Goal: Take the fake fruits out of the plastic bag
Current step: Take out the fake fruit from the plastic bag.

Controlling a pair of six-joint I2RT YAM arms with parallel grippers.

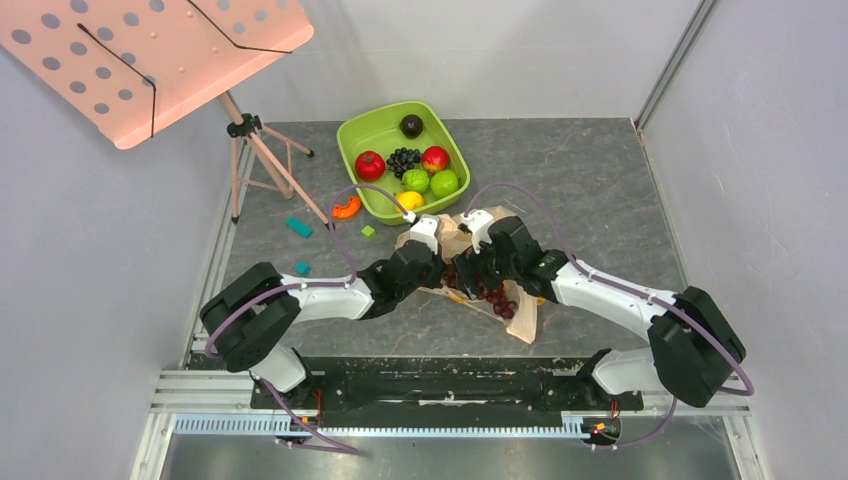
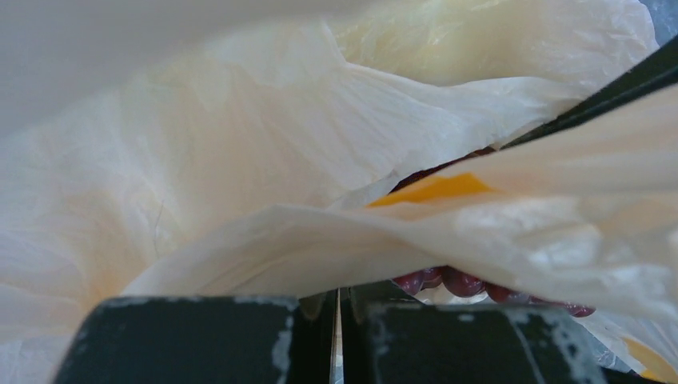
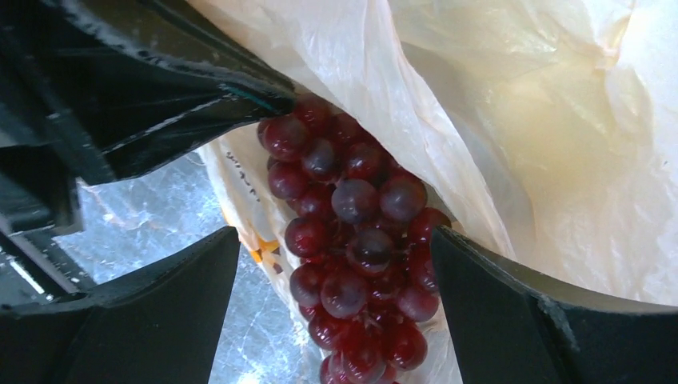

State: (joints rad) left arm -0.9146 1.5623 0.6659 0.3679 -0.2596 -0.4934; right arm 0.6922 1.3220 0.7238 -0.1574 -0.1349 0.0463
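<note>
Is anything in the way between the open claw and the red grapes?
Nothing visible. The grape bunch lies bare between the fingers of the open right gripper. Only the plastic bag drapes along one side of the bunch, next to one finger, so it might get pinched too.

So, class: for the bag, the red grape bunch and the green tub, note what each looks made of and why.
The plastic bag: thin translucent plastic film, peach-beige; it crinkles and lets light through. The grape bunch: probably moulded plastic, glossy; sharp highlights on each berry. The green tub: seemingly rigid plastic, smooth, evenly lime.
</note>
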